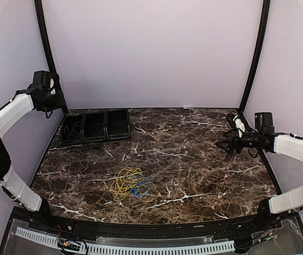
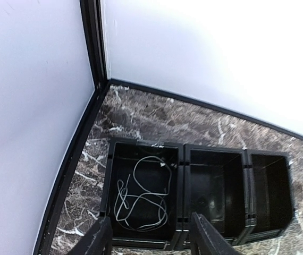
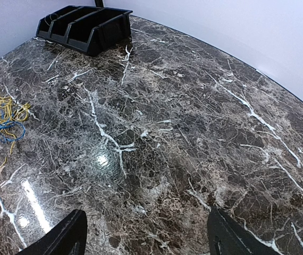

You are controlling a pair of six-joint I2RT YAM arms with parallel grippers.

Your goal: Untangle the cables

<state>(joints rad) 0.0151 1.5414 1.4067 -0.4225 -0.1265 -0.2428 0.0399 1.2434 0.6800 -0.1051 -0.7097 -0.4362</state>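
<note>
Left hand [image 2: 151,219] and right hand [image 3: 146,212] are gaping empty, so pinching the yellow cable [image 1: 124,179] clear of the blue cable [image 1: 141,190] is looking wisest.

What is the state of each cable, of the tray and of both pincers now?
yellow cable: in a tangle on the table.
blue cable: tangled into the yellow cable.
white cable: loose, in the tray's left compartment.
tray: upright, at the far left.
left pincer: open, above the tray, holding nothing.
right pincer: open, holding nothing.
</note>
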